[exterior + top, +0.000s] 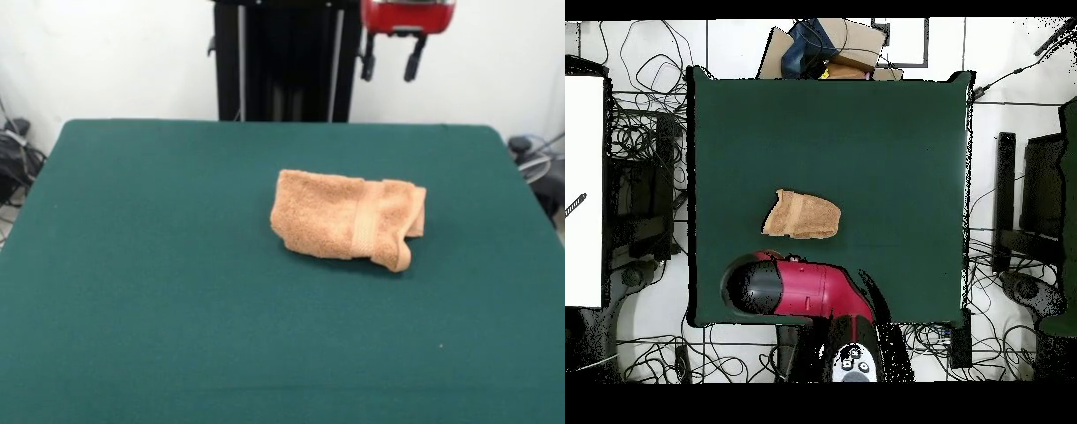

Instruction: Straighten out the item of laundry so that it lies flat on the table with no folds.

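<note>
Near the desk's (132,265) middle lies the folded towel (346,218), soft, light and limp. High above its far side my hand (389,60) hangs open, empty. I judge the curled lower corner the best pinch point.

No readable text, label, brand, number or sign is showing in either view. The towel (348,219), the green tabletop (177,291) and the red arm housing (810,290) are carrying no legible markings. Small buttons on the robot's base in the overhead view are appearing too blurred to read.
</note>
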Tool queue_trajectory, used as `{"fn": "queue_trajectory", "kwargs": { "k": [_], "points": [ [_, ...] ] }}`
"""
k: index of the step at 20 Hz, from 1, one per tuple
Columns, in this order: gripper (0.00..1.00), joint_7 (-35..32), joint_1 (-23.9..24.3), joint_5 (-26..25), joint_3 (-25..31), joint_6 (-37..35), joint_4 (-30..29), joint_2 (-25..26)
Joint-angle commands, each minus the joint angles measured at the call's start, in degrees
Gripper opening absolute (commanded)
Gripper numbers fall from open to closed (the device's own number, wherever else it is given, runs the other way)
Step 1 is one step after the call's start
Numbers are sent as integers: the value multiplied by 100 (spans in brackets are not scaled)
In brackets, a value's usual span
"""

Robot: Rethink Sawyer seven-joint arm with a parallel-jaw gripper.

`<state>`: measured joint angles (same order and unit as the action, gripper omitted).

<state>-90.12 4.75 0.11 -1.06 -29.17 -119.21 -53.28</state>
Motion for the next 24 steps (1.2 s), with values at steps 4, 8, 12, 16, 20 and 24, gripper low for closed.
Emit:
{"fn": "queue_trajectory", "kwargs": {
  "k": [4, 8, 12, 16, 20, 24],
  "points": [
    [100, -552, 591, -260, 86, 465, 319, 392],
    [100, -507, 710, -323, 103, 376, 515, 561],
    [100, -553, 685, -359, 106, 218, 634, 603],
    [100, -644, 596, -374, 83, 188, 784, 716],
    [100, -589, 638, -397, 140, 332, 925, 933],
    [100, -702, 524, -421, 84, 510, 1083, 1166]
  ]
}}
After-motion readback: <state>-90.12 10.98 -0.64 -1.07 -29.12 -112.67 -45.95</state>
